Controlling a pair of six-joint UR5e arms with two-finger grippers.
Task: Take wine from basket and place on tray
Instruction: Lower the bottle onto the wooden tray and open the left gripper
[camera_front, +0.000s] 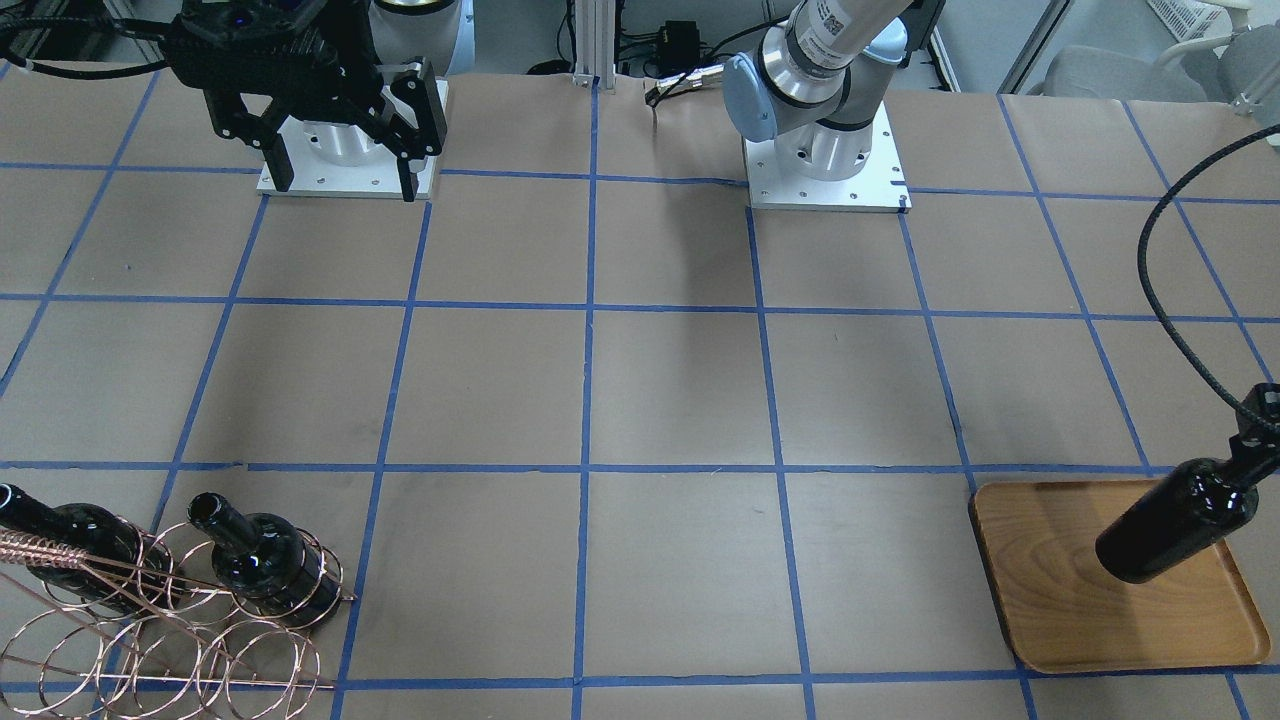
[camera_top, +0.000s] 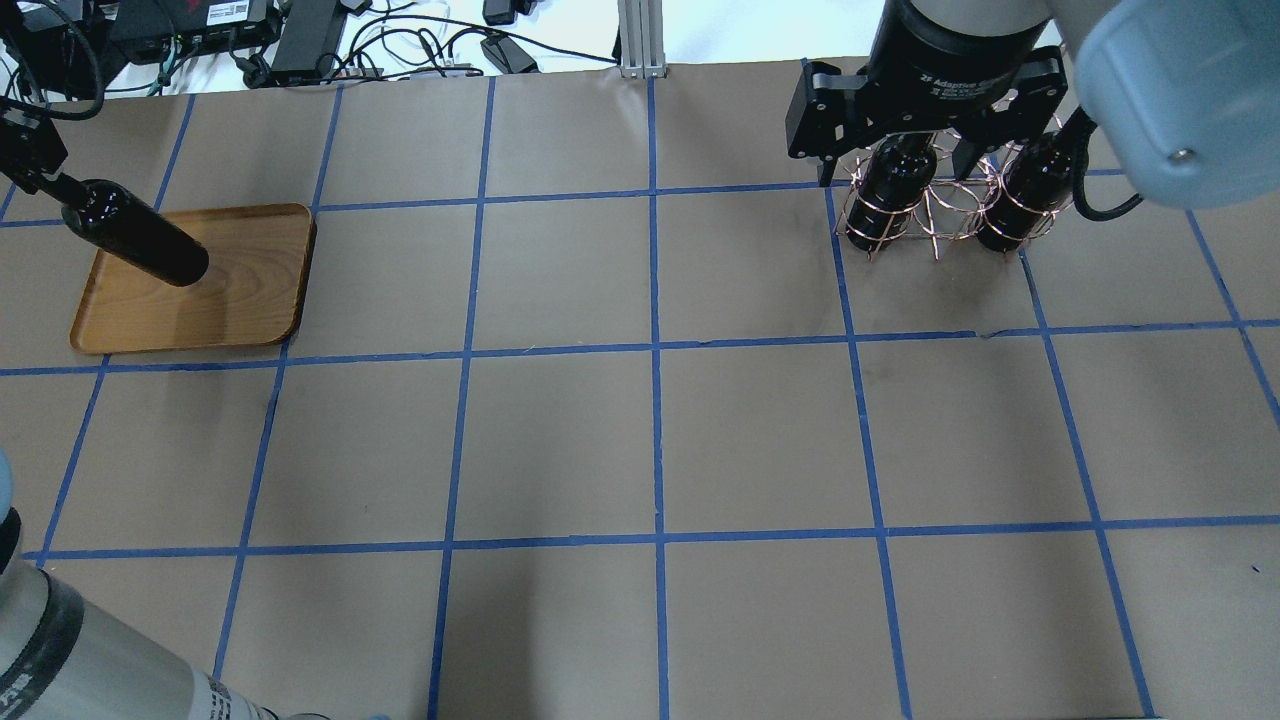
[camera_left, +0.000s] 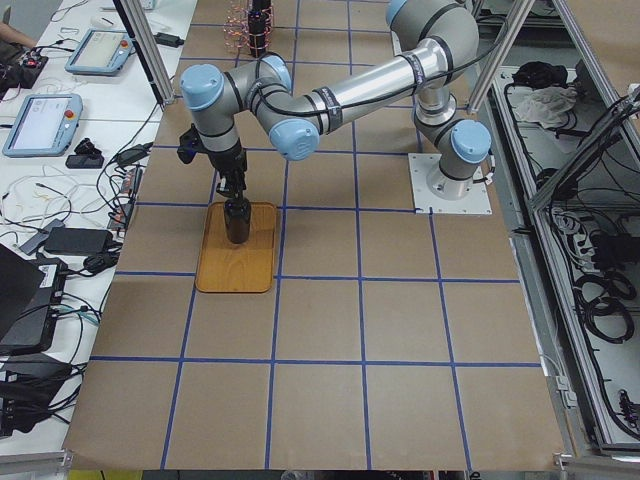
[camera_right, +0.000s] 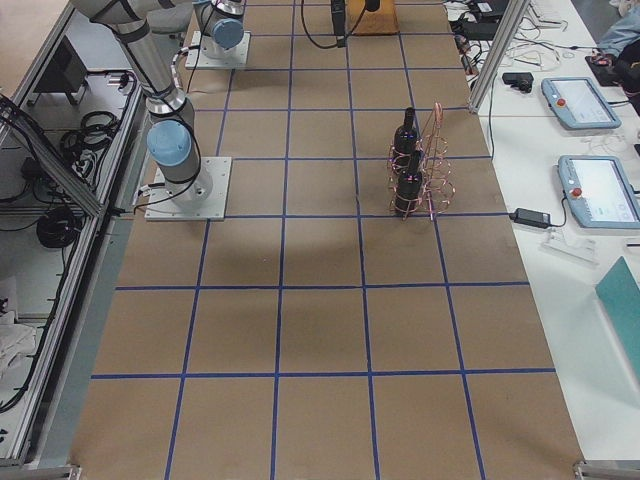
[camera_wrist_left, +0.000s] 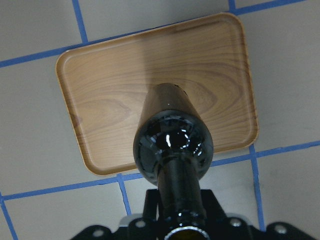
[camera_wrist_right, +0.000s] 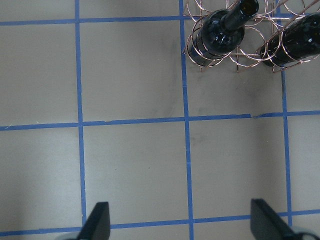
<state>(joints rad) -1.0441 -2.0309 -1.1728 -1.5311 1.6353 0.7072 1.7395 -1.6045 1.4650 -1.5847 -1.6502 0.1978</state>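
Observation:
My left gripper (camera_front: 1255, 440) is shut on the neck of a black wine bottle (camera_front: 1180, 520) and holds it upright over the wooden tray (camera_front: 1060, 610). I cannot tell whether its base touches the tray. The left wrist view looks down the bottle (camera_wrist_left: 172, 140) onto the tray (camera_wrist_left: 110, 90). Two more bottles (camera_top: 885, 195) (camera_top: 1020, 200) stand in the copper wire basket (camera_top: 935, 215). My right gripper (camera_top: 895, 170) is open and empty, high above the table. Its wrist view shows the basket (camera_wrist_right: 235, 55) at the top edge.
The table is brown paper with a blue tape grid (camera_top: 655, 350). Both arm bases (camera_front: 825, 170) stand on white plates at the robot's edge. A black cable (camera_front: 1170, 290) loops above the tray. Electronics and cables (camera_top: 300, 40) lie beyond the far edge.

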